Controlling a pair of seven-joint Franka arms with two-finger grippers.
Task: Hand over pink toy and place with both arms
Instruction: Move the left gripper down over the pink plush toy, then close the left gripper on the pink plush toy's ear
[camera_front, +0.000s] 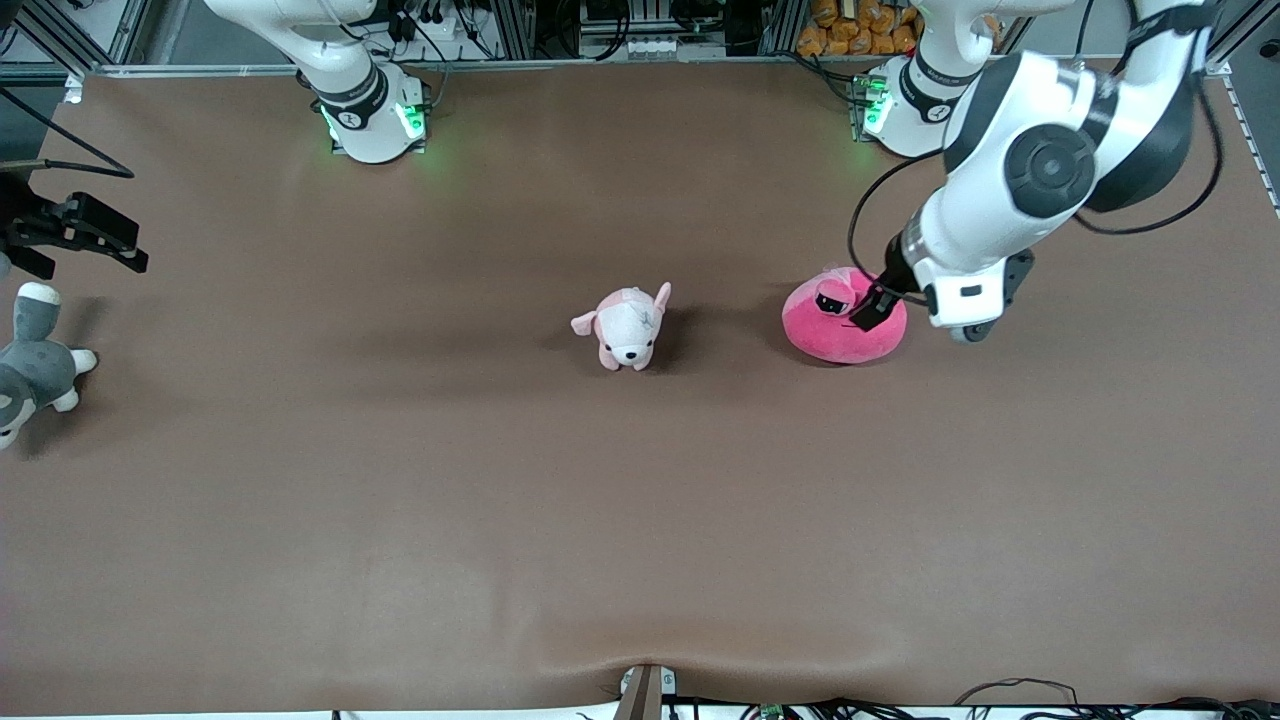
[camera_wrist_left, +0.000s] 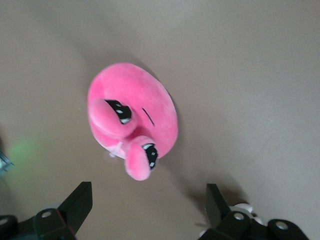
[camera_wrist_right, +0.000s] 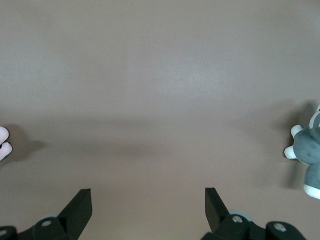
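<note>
Table (camera_front: 400, 520) brown, carries all toys. Left gripper (camera_front: 872, 308) over pink toy (camera_front: 840, 335), fingers (camera_wrist_left: 77, 202) spread wide, gripping nothing. Right gripper (camera_front: 95, 240) waits over right arm's end of table, fingers (camera_wrist_right: 80, 207) spread, above grey plush (camera_front: 30, 370). Pink toy on table, beside pale dog plush (camera_front: 625, 328), toward left arm's end.

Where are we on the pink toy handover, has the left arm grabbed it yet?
Not yet. Done: the left gripper is over the pink toy. In hand: nothing; the wrist view shows its fingers spread wide, the toy lying untouched on the table. Left: grasp, lift, handover, placement. The right gripper waits open over bare table at the right arm's end, near the grey plush.
</note>
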